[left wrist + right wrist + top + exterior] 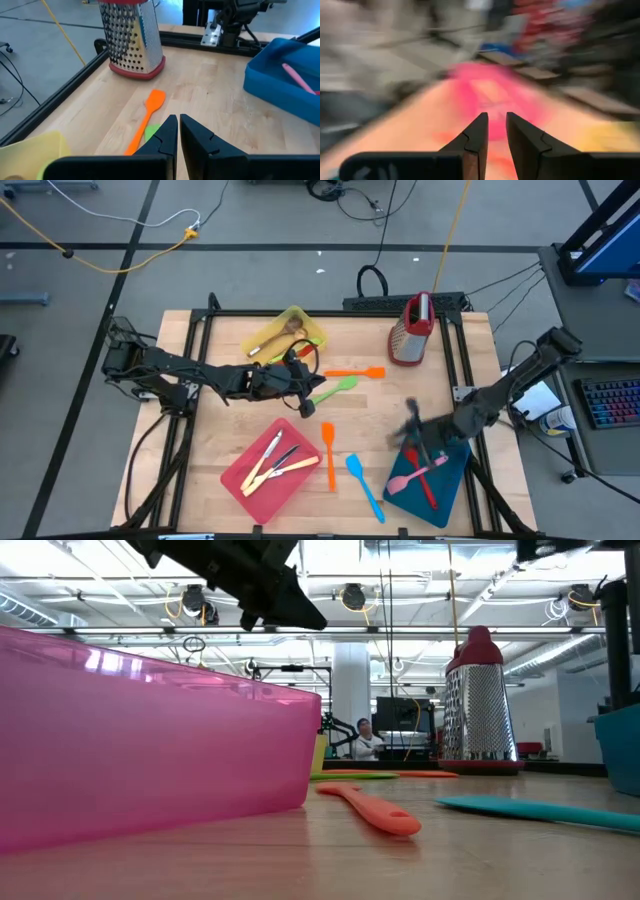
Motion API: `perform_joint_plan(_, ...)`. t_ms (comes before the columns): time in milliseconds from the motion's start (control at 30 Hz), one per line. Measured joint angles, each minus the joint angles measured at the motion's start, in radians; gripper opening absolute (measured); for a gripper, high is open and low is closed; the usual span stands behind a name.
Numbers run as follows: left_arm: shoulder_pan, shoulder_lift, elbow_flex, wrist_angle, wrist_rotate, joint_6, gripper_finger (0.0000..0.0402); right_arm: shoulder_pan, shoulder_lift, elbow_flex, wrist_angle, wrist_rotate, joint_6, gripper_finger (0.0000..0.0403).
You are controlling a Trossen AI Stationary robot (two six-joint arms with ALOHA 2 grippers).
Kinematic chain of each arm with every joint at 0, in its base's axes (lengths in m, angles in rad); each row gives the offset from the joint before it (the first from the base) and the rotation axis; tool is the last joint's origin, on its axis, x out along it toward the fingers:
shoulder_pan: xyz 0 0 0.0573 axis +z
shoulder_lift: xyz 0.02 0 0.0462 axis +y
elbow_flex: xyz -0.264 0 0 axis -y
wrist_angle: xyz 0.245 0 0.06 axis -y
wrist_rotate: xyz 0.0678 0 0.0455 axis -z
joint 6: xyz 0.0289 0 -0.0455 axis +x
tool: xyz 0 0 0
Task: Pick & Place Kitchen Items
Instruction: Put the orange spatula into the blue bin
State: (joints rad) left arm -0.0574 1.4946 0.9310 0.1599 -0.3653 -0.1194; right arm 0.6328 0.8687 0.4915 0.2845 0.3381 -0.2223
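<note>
Your left tool (305, 375) hangs over the middle of the desk (380, 410), just right of the yellow tray (310, 330), its fingers clenched with only a sliver between them and nothing in them. Directly ahead of it lie the orange spatula (355, 372) and the green spatula (335, 388), side by side, handles towards the left. Both are slim one-piece plastic: light, fairly stiff in the handle, probably a little springy at the blade and slick on the surface. Take either across the middle of the handle, where it is narrowest and balances best; a pinch near the blade would likely let it swing.

Your right tool (415, 435) is at the near right, over the left edge of the blue tray (455, 480), and shows blurred. Its fingers stand slightly apart and seem to hold nothing, though the blur leaves that unsure. The blue tray holds a pink spatula (415, 473) and a red utensil (428, 485) crossing it.

Two more pieces lie loose on the near desk: a second orange spatula (328, 452) lying near-to-far, and a blue spatula (365, 485) slanting off to the right of it. They look to be the same light plastic, flat against the wood, so the fingers must come down close to the surface to get under the handle edges.

The pink tray (240, 480) already carries pale-handled cutlery (275, 468), and the yellow tray holds wooden spoons (275, 335). A metal grater (410, 330) stands upright at the far right.
</note>
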Motion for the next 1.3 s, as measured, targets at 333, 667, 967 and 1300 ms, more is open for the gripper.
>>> perform_joint_plan(333,-0.007,0.0,0.0,-0.034,0.0,-0.018,0.0026,-0.148,-0.01,0.0,0.073,0.455,-0.064,0.0061)
perform_joint_plan(667,-0.021,0.0,0.0,-0.036,0.0,-0.017,0.0026,-0.351,0.105,0.001,0.055,0.129,-0.088,0.0062)
perform_joint_plan(967,-0.023,0.0,0.0,-0.037,0.0,-0.015,0.0026,-0.522,0.226,0.001,0.085,0.131,-0.111,0.0118)
perform_joint_plan(1300,-0.023,0.0,0.0,-0.037,0.0,-0.015,0.0026,-0.774,0.369,0.002,0.196,-0.166,0.086,0.0164)
